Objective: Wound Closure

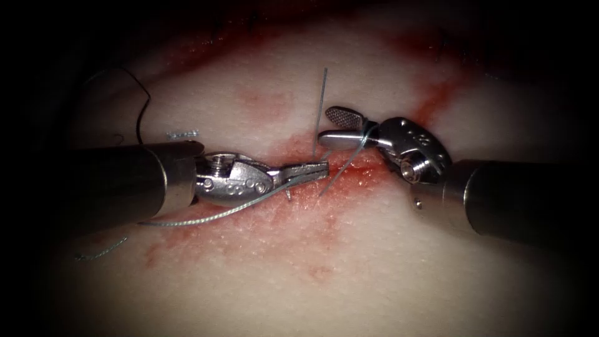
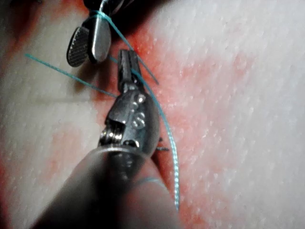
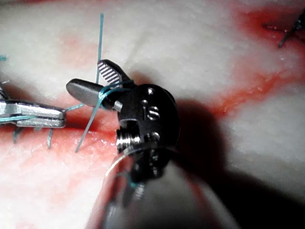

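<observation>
Pale, red-stained tissue; cut unclosed. Left steel tool jaws pinching teal thread; right steel tool jaws spread, thread wrapped around.

A dark strand curls well left of the cut. A pale cut end lies near it (a second cut end lower).

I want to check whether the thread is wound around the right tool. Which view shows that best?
The right wrist view: the thread crosses the base of the right tool's open jaws up close. The endoscope view shows the same wrap from farther off; the left wrist view catches it too.
</observation>
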### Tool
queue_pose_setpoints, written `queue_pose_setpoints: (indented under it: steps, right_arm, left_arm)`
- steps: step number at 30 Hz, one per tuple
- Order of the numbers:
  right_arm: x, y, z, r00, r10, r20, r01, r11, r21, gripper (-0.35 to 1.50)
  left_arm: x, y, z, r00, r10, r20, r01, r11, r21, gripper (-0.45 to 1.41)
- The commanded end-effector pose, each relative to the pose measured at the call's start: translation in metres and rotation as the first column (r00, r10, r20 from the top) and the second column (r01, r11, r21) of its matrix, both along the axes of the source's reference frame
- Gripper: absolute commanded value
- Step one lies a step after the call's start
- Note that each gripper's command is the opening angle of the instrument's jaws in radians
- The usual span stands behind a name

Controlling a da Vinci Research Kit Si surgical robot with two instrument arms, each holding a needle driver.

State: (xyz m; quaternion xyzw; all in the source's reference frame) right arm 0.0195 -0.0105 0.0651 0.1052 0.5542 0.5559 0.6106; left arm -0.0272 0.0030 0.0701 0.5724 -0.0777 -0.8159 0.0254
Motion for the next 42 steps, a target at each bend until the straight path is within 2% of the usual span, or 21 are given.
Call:
queue_pose_setpoints:
  steps: [1, 7, 11, 14, 22, 26, 27, 28, 29, 31, 35, 39, 42]
  right_arm:
    - [0.0009, 0.0001, 0.0006, 1.000, 0.004, -0.005, -0.004, 1.000, 0.006, 0.49]
    - [0.0015, 0.0002, 0.0010, 1.000, 0.008, 0.021, -0.009, 0.999, 0.054, 0.56]
    - [0.0022, 0.0005, 0.0011, 0.999, 0.018, 0.030, -0.020, 0.997, 0.076, 0.76]
    - [0.0034, 0.0007, 0.0013, 0.999, 0.035, 0.032, -0.038, 0.996, 0.084, 0.84]
    - [0.0052, 0.0010, 0.0014, 0.997, 0.052, 0.050, -0.056, 0.994, 0.089, 0.81]
    - [0.0058, 0.0012, 0.0016, 0.997, 0.056, 0.058, -0.061, 0.994, 0.091, 0.67]
    - [0.0058, 0.0013, 0.0016, 0.996, 0.052, 0.068, -0.058, 0.994, 0.097, 0.19]
    - [0.0058, 0.0013, 0.0016, 0.996, 0.052, 0.068, -0.058, 0.994, 0.097, 0.19]
    - [0.0058, 0.0012, 0.0017, 0.995, 0.050, 0.081, -0.058, 0.992, 0.110, -0.32]
    - [0.0057, 0.0010, 0.0016, 0.987, 0.069, 0.146, -0.092, 0.983, 0.157, -0.35]
    - [0.0058, 0.0008, 0.0014, 0.975, 0.121, 0.188, -0.151, 0.976, 0.155, -0.35]
    - [0.0058, -0.0001, 0.0013, 0.983, 0.077, 0.166, -0.103, 0.983, 0.153, -0.35]
    - [0.0057, -0.0013, 0.0011, 0.985, 0.058, 0.160, -0.073, 0.993, 0.088, -0.35]
  left_arm:
    - [-0.0006, -0.0002, 0.0007, 1.000, 0.000, 0.000, 0.000, 1.000, 0.001, -0.45]
    - [-0.0004, 0.0007, 0.0008, 1.000, -0.004, -0.003, 0.004, 1.000, 0.003, -0.45]
    - [-0.0003, 0.0017, 0.0008, 1.000, -0.006, -0.001, 0.006, 1.000, 0.009, -0.45]
    - [-0.0002, 0.0023, 0.0010, 1.000, -0.006, 0.000, 0.006, 1.000, 0.011, -0.45]
    - [0.0003, 0.0026, 0.0011, 1.000, -0.007, -0.002, 0.007, 1.000, 0.011, -0.45]
    - [0.0004, 0.0026, 0.0011, 1.000, -0.008, -0.004, 0.008, 1.000, 0.010, -0.45]
    - [0.0004, 0.0026, 0.0011, 1.000, -0.008, -0.004, 0.008, 1.000, 0.010, -0.45]
    - [0.0004, 0.0026, 0.0011, 1.000, -0.008, -0.004, 0.008, 1.000, 0.010, -0.45]
    - [0.0004, 0.0026, 0.0011, 1.000, -0.008, -0.004, 0.008, 1.000, 0.010, -0.45]
    - [0.0005, 0.0025, 0.0011, 1.000, -0.007, -0.003, 0.007, 1.000, 0.010, -0.45]
    - [0.0009, 0.0024, 0.0010, 1.000, -0.009, -0.007, 0.009, 1.000, 0.009, -0.45]
    - [0.0019, 0.0021, 0.0009, 1.000, -0.011, -0.014, 0.011, 1.000, 0.006, -0.45]
    - [0.0028, 0.0020, 0.0009, 1.000, -0.015, -0.021, 0.015, 1.000, 0.004, -0.45]
